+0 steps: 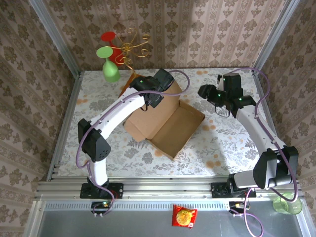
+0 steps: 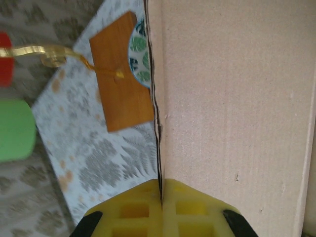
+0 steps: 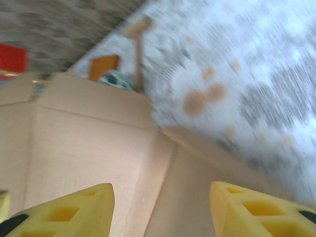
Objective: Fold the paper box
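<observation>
The tan paper box (image 1: pixel 168 126) lies mid-table, its tray part open to the right and a large panel lifted at the left. My left gripper (image 1: pixel 156 98) is at that panel's far edge. In the left wrist view its yellow fingers (image 2: pixel 161 192) are pressed together on the thin cardboard edge, with the flat panel (image 2: pixel 232 98) filling the right side. My right gripper (image 1: pixel 206 93) hovers open just beyond the box's far right corner. The right wrist view shows its fingertips (image 3: pixel 160 210) wide apart over the box's inner crease (image 3: pixel 89 143), holding nothing.
A reddish wooden board (image 1: pixel 129 81) (image 2: pixel 121 74) with a gold wire stand (image 1: pixel 133 44) sits behind the box. A green goblet (image 1: pixel 109 66) and a red one (image 1: pixel 111 42) stand at the back left. A snack packet (image 1: pixel 184 216) and a green cup (image 1: pixel 286 205) lie off the table front.
</observation>
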`<state>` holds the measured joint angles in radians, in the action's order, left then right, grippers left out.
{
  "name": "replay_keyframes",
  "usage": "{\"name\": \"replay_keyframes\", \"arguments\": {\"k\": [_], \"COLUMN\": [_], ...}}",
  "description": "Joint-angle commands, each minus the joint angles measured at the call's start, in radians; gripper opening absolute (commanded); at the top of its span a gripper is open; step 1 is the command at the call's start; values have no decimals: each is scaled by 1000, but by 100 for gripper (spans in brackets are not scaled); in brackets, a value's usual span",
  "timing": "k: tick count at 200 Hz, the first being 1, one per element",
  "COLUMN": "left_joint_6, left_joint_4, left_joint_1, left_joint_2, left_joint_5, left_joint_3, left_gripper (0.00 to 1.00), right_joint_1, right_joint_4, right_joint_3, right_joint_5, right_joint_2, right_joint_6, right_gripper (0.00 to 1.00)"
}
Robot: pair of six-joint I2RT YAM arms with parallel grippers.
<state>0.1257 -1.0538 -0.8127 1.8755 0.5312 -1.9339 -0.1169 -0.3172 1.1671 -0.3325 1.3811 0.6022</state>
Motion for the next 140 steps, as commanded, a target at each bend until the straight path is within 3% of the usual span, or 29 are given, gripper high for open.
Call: {"name": "replay_keyframes", "arguments": {"k": [1,22,64,140], "left_joint_6": [281,413,574,687], "left_joint_4": [161,246,310,324], "left_joint_1": [-9,-7,13,42], "left_joint_2": [-20,-25,-53,-82], "left_joint_5": [32,0,-149,-258], "left_joint_3": [15,36,60,97], "left_gripper": [0,0,0,0], "right_joint_1": [-8,-14,-26,-14], "right_joint_4": [309,405,437,406], "right_joint_3": [-48,-63,-67,-12], "right_joint_5": [-88,-156,-136,-130], "right_joint_2": [4,76,176,289], "right_joint_6": [-293,-471,-721,-787], "right_gripper": [57,59,66,70]}}
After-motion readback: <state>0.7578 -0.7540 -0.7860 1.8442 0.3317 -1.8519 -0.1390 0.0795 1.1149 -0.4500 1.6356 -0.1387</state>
